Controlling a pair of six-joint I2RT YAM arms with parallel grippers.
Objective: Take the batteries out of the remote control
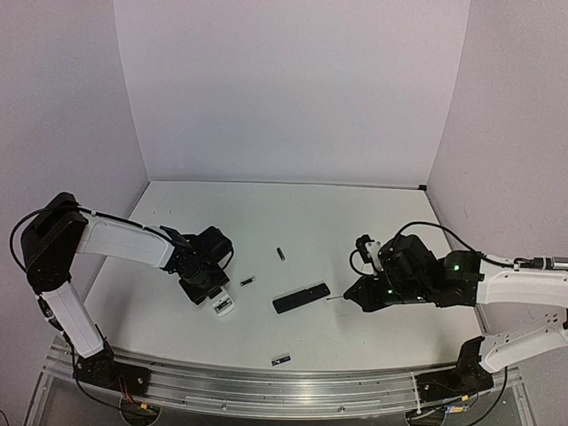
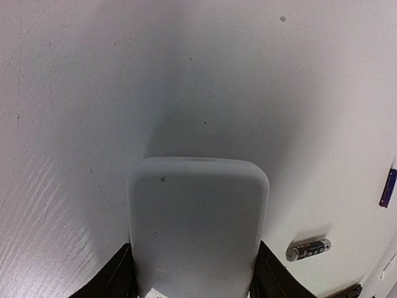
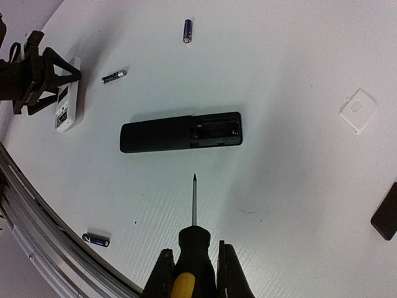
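Note:
My left gripper [image 1: 202, 273] is opening around a white remote [image 1: 222, 304], which fills the left wrist view [image 2: 198, 230] between the dark fingers [image 2: 115, 278]. A black remote [image 1: 302, 296] lies mid-table with its battery bay open [image 3: 217, 129]; no cell shows inside it. Three batteries lie loose: one [image 1: 248, 280] beside the white remote, also in the left wrist view [image 2: 308, 249]; one [image 1: 281, 253] farther back; one [image 1: 281, 359] near the front rail. My right gripper [image 3: 192, 264] is shut on a yellow-and-black screwdriver [image 3: 192, 245], its tip just short of the black remote.
A small white square cover [image 3: 358, 110] and a flat black cover [image 3: 388, 214] lie right of the black remote. The metal rail [image 1: 266, 386] runs along the near edge. White walls enclose the table on three sides.

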